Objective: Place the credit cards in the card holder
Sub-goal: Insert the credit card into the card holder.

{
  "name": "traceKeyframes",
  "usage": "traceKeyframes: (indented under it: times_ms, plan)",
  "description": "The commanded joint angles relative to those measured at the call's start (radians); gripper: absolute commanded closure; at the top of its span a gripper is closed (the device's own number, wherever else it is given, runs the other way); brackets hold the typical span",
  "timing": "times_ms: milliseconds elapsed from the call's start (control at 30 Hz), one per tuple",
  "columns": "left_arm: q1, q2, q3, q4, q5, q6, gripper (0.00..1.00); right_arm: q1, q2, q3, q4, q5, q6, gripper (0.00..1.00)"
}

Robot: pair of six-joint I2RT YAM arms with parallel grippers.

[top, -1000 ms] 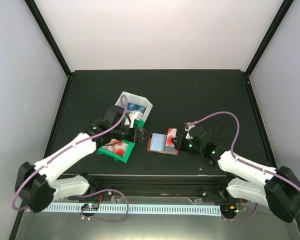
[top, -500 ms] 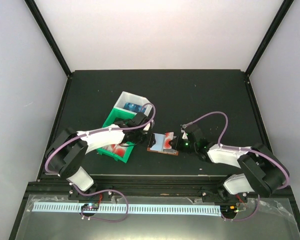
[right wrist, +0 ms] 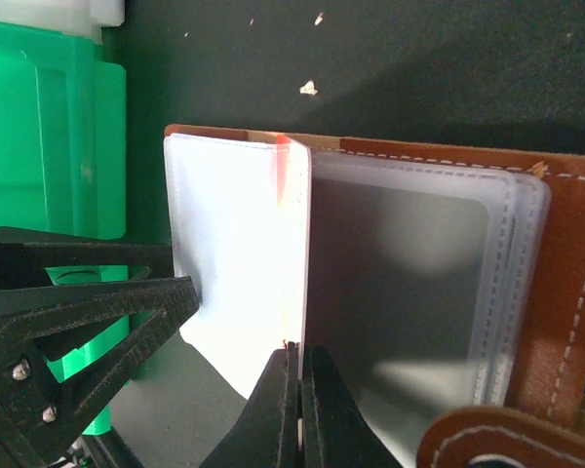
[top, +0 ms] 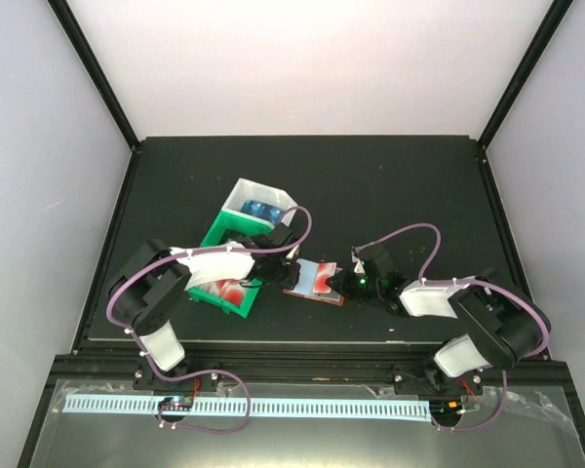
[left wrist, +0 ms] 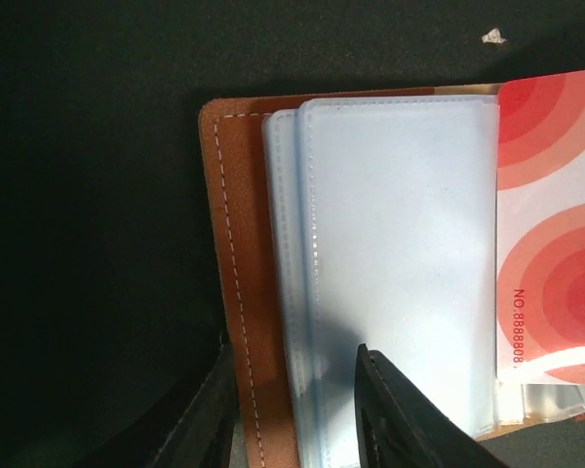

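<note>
The brown leather card holder lies open on the black table, its clear pockets facing up. My right gripper is shut on a red-and-white credit card and holds it on edge over the pockets. In the left wrist view the card lies at the holder's right side. My left gripper is open. Its fingers straddle the holder's stitched left edge and the pocket edges. It sits at the holder's left end in the top view.
A green-and-white tray stands left of the holder, with blue cards in its far compartment and red-and-white cards in its near one. Its green wall is close behind my left fingers. The holder's snap tab lies near my right gripper.
My left gripper has moved down to the holder's left edge. My right gripper has shifted left with the card over the pockets. Both arms have folded in lower.
</note>
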Motion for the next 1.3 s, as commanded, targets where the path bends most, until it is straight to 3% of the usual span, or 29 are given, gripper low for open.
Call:
traceKeyframes:
  times_ms: [0, 333, 1000, 1167, 1267]
  plan:
    - [-0.015, 0.024, 0.027, -0.018, -0.030, -0.002, 0.67, -0.003, 0.043, -0.029, 0.045, -0.045, 0.051, 0.99]
    - [-0.020, 0.025, 0.020, -0.032, -0.043, -0.005, 0.70, -0.001, 0.127, -0.051, 0.166, -0.096, 0.098, 0.99]
    - [-0.020, 0.018, 0.018, -0.032, -0.011, -0.006, 0.66, 0.056, 0.275, -0.009, 0.354, -0.111, 0.119, 0.98]
    - [-0.022, -0.009, 0.019, -0.037, -0.010, -0.006, 0.64, 0.062, 0.163, -0.024, 0.235, -0.031, 0.098, 0.77]
    - [-0.020, -0.027, 0.019, -0.036, -0.007, -0.008, 0.64, 0.107, 0.051, 0.026, 0.000, 0.105, 0.062, 0.60]
